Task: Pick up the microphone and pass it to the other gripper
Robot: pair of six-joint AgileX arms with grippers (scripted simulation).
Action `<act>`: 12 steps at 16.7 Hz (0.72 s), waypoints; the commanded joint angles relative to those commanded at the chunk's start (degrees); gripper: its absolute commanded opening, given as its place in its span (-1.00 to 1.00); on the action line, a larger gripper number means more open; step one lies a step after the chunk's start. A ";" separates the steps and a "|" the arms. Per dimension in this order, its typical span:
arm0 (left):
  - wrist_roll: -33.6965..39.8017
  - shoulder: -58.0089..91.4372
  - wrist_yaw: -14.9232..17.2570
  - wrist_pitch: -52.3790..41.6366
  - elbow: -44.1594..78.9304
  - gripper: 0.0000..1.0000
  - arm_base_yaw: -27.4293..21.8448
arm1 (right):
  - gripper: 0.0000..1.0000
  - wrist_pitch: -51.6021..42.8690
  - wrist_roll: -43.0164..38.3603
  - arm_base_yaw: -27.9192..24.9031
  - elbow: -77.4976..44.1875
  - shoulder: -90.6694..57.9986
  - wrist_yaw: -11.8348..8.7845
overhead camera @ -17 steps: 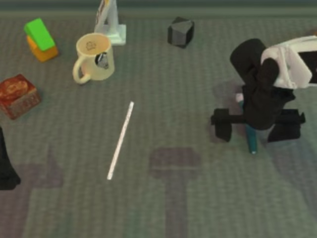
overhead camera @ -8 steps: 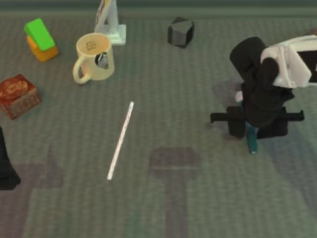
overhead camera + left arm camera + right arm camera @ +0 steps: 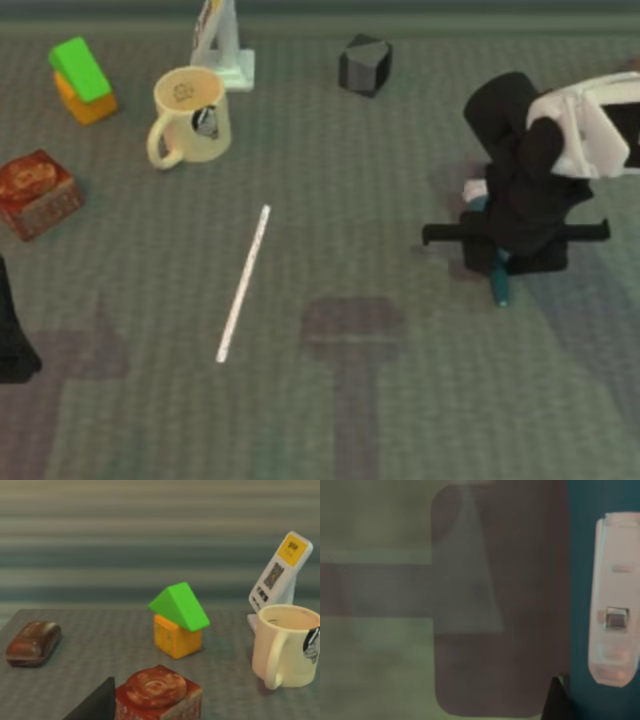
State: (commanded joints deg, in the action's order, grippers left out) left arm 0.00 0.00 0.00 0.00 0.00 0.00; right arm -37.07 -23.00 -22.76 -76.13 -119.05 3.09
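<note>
Since a second ago, the right gripper [image 3: 500,262] at right of frame has clamped the microphone [image 3: 498,288], shifting it slightly. It looks light, stiff and slick (mid-handle suits best); the left gripper [image 3: 15,345], lower left, cannot be judged.

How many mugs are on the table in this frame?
1. The cream mug stands at the table's far left, between the green-and-orange block and the white card stand. Something small could be hidden beneath the right arm.

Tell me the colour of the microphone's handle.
Teal, with a white switch plate; the slim tapering microphone handle shows best in the right wrist view.
</note>
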 joint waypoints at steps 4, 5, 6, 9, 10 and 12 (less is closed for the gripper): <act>0.00 0.00 0.00 0.00 0.00 1.00 0.00 | -1.00 10.41 2.80 -0.11 2.51 2.07 -3.22; 0.00 0.00 0.00 0.00 0.00 1.00 0.00 | -1.00 14.22 3.76 -0.10 3.49 2.82 -4.36; 0.00 0.00 0.00 0.00 0.00 1.00 0.00 | -1.00 18.41 4.81 -0.08 4.61 3.66 -5.61; 0.00 0.00 0.00 0.00 0.00 1.00 0.00 | -1.00 32.90 8.39 -0.03 8.65 6.53 -9.81; 0.00 0.00 0.00 0.00 0.00 1.00 0.00 | -1.00 38.17 9.68 -0.01 10.17 7.63 -11.30; 0.00 0.00 0.00 0.00 0.00 1.00 0.00 | -1.00 48.94 12.34 0.05 13.34 10.07 -14.32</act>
State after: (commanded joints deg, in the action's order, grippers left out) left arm 0.00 0.00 0.00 0.00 0.00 0.00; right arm 11.87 -10.66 -22.72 -62.79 -108.99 -11.23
